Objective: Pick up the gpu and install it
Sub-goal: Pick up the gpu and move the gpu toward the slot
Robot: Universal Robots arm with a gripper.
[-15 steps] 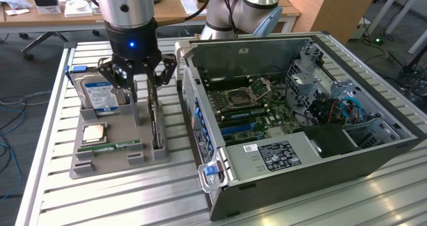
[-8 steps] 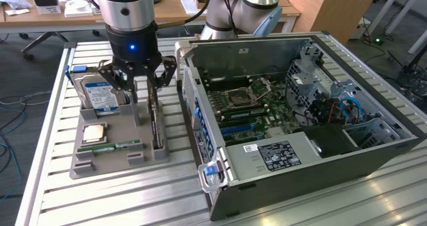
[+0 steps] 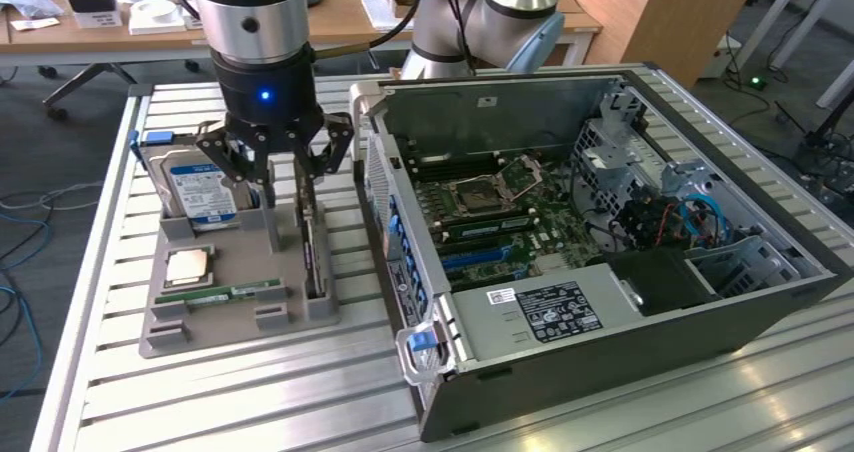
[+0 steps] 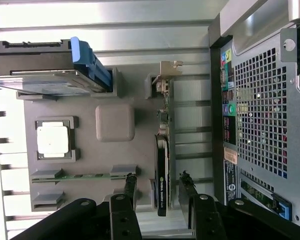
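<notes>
**Gripper (image 3: 291, 210) open astride the gpu (image 3: 315, 262)**

I have it low over the grey tray (image 3: 220, 324) at the exterior view's left, jaws apart either side of the gpu, holding nothing. The card stands on edge in its slot, faces toward the fingers (image 4: 131, 186). Tray and open case (image 3: 601, 324) sit on a slatted metal table (image 3: 200, 402); desks (image 3: 347, 17) behind.

Open PC case (image 3: 601, 357) beside a grey parts tray (image 3: 214, 324) on a slatted metal table (image 3: 240, 407)
The case lies on its side at the exterior view's right, its motherboard (image 3: 514, 212) exposed and blue cables (image 3: 694, 222) in the drive bay. The tray, just beside it at the left, holds a hard drive (image 3: 200, 187) with a blue and white label standing upright at the far end, a square processor chip (image 3: 187, 265) lying flat, and a long green memory stick (image 3: 220, 294) just in front. A wooden desk (image 3: 347, 12) stands behind
</notes>
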